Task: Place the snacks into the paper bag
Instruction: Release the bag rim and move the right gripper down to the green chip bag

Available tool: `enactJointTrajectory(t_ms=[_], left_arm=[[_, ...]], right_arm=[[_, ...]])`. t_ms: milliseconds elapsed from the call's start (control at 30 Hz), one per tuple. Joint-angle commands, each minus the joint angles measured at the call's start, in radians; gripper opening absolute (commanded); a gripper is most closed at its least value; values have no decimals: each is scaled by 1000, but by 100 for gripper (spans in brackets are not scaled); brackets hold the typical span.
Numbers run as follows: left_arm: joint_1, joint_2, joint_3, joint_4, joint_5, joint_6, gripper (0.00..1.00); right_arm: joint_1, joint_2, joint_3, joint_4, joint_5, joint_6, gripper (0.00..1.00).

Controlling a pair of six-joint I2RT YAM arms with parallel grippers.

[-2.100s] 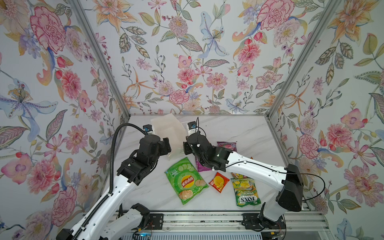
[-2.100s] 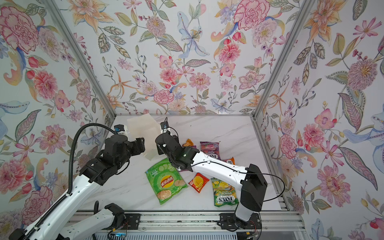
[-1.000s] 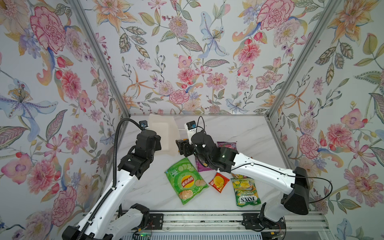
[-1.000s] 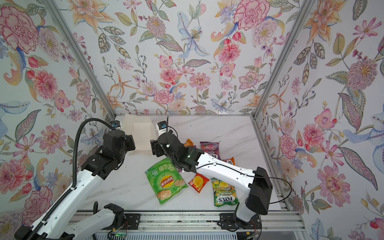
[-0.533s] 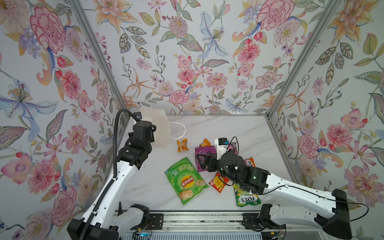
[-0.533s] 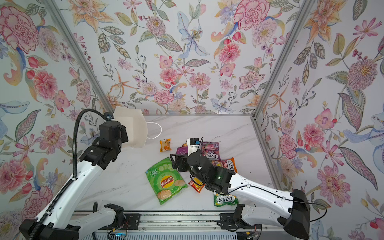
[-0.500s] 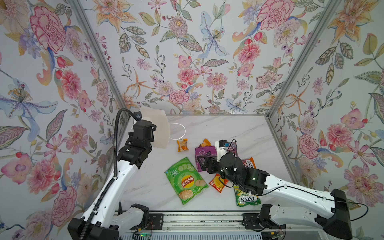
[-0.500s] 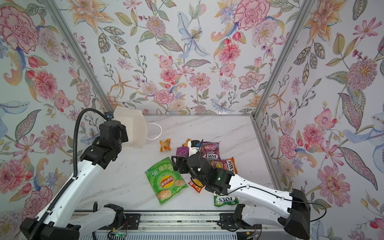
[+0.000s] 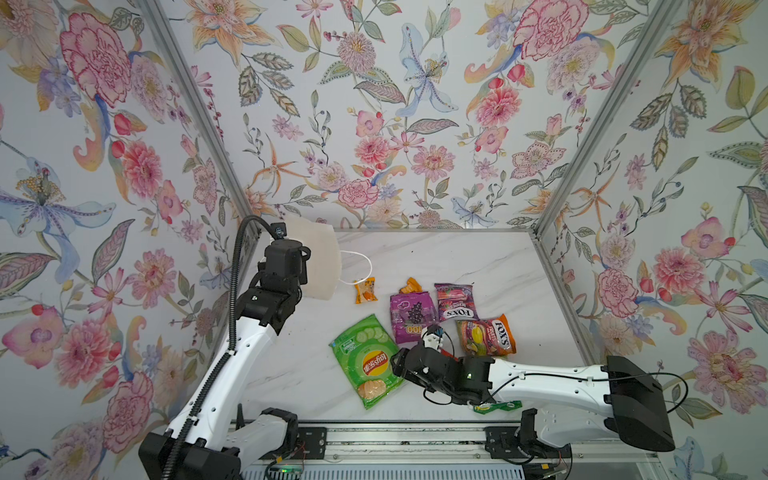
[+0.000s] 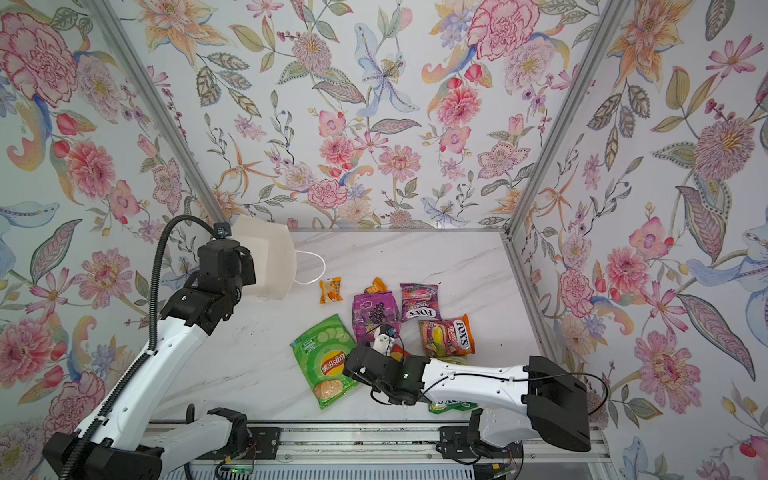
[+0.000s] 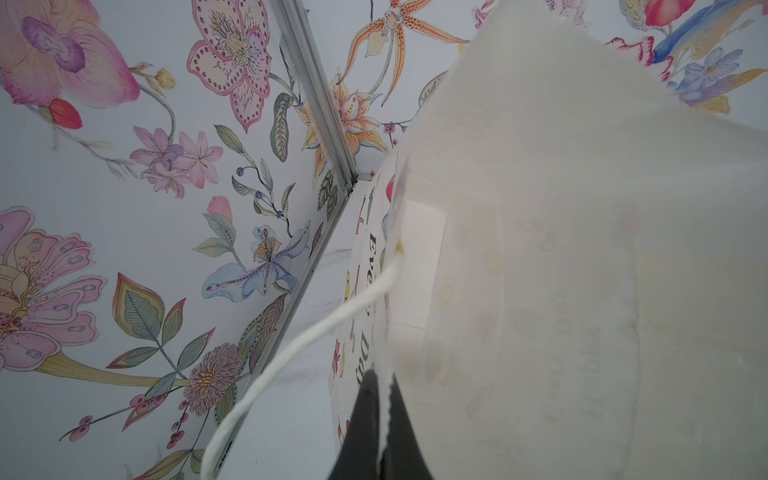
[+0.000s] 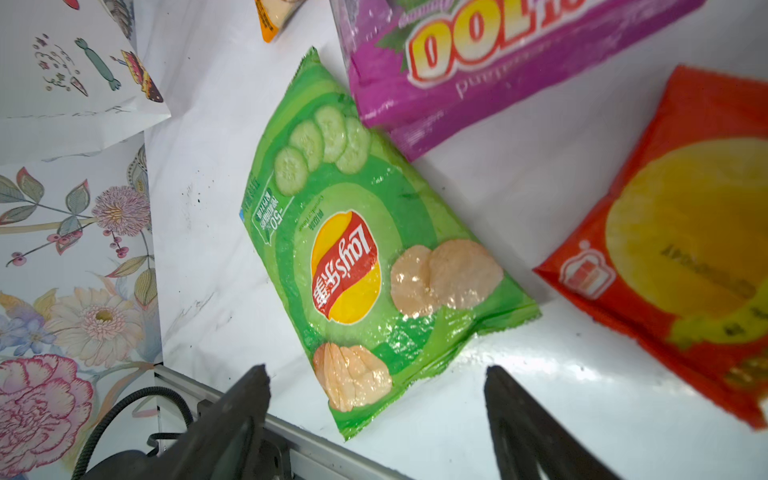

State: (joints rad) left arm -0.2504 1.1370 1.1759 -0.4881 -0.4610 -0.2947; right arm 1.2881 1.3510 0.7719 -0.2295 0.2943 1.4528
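My right gripper, fingers spread wide and empty, hovers low over the marble table at the near end of the green Lay's chip bag. In both top views it sits just beside the packet's right edge. The packet lies flat, its long axis running from the near rail diagonally away toward the far left corner. From my wrist camera, its near end shows between my two open fingers and just ahead of them, so I judge a short push forward and down would put the jaws across that end. The purple grape pack touches or slightly overlaps the packet's far corner, and a red pack lies close on the other side of my fingers. My left gripper is pressed shut on the rim of the paper bag, by one cord handle, holding it tilted in the far left corner with its mouth turned toward the snacks. I cannot tell whether its base rests on the table. The bag stands well apart from the chips along the packet's own axis. The right arm is plainly the nearer one.
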Motion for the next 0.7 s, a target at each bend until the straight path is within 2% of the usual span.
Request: enactJointTrajectory(t_ms=[0, 133, 267, 467, 567, 667], left_arm=[[20, -18, -7, -8, 49, 26, 0], [26, -23, -13, -9, 99, 26, 0], [28, -31, -18, -8, 133, 26, 0], [34, -39, -23, 2, 162, 22, 0], [33, -38, -25, 3, 173, 20, 0], [36, -41, -27, 6, 176, 18, 0]], right_arm=[[34, 57, 22, -36, -1, 153, 83], [50, 129, 49, -27, -29, 202, 83], [59, 193, 65, -19, -29, 248, 78], [48, 272, 92, 8, -52, 265, 76], [32, 303, 81, 48, -80, 276, 71], [25, 327, 66, 91, -96, 285, 60]])
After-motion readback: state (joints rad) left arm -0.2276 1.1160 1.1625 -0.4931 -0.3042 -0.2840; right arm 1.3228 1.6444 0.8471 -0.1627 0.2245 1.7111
